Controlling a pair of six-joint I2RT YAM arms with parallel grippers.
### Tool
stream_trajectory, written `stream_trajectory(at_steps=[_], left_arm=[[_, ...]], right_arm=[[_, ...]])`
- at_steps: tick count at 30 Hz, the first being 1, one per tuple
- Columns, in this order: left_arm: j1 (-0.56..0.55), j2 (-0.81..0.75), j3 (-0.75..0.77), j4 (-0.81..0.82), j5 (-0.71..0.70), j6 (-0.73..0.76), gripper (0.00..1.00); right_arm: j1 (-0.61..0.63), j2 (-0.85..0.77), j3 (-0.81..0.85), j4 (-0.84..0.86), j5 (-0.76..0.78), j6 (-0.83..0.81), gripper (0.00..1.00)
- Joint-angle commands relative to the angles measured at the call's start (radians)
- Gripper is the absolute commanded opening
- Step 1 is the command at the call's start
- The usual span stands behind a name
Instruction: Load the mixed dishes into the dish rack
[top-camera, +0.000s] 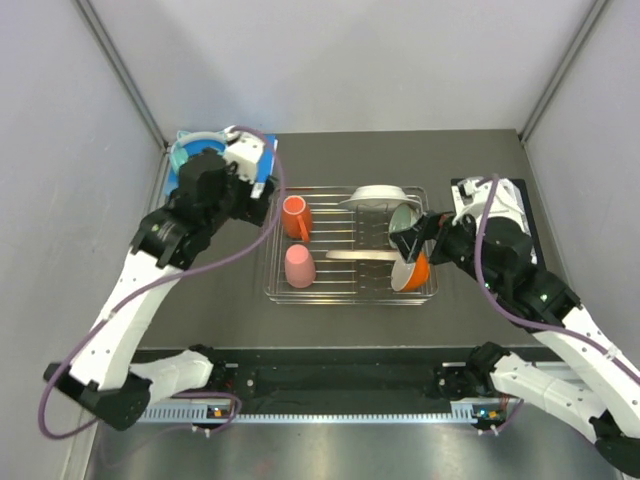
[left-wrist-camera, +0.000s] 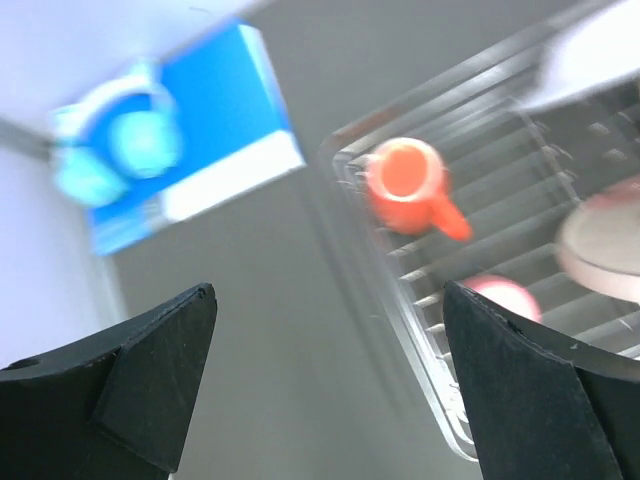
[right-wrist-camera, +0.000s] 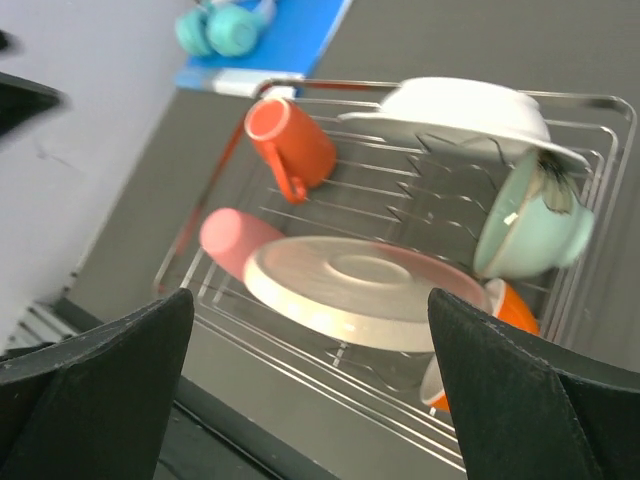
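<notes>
The dish rack (top-camera: 283, 292) stands mid-table with all the dishes in it. At its left are the orange mug (top-camera: 295, 217) and the pink cup (top-camera: 300, 266). The white plate (top-camera: 380, 195), mint-green bowl (top-camera: 405, 222), orange bowl (top-camera: 414, 271) and pink-and-cream plate (top-camera: 358, 255) sit to the right. My left gripper (top-camera: 262, 208) hangs open just off the rack's left rim, empty (left-wrist-camera: 330, 385). My right gripper (top-camera: 412, 243) is open over the rack's right side, and nothing sits between its fingers (right-wrist-camera: 310, 395). In the right wrist view the pink-and-cream plate (right-wrist-camera: 360, 285) lies tilted across the tines.
Teal headphones (top-camera: 192, 152) rest on a blue box (left-wrist-camera: 215, 130) at the back left corner. A black clipboard with white paper (top-camera: 507, 193) lies at the back right, partly under my right arm. Grey walls close in on both sides.
</notes>
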Motion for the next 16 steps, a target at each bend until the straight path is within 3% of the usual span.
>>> stream_trajectory(at_steps=[1,7,16], left_arm=[[0.065,-0.151,-0.125,0.073,-0.129,0.055,0.99],[0.083,-0.338,-0.323,0.091,-0.247,-0.018,0.99],[0.083,-0.555,-0.464,0.09,-0.195,-0.078,0.99]], right_arm=[[-0.007,-0.012,0.047,-0.041,0.061,-0.06,1.0],[-0.006,-0.052,0.024,-0.01,0.035,-0.074,1.0],[-0.006,-0.066,0.024,-0.03,0.016,-0.094,1.0]])
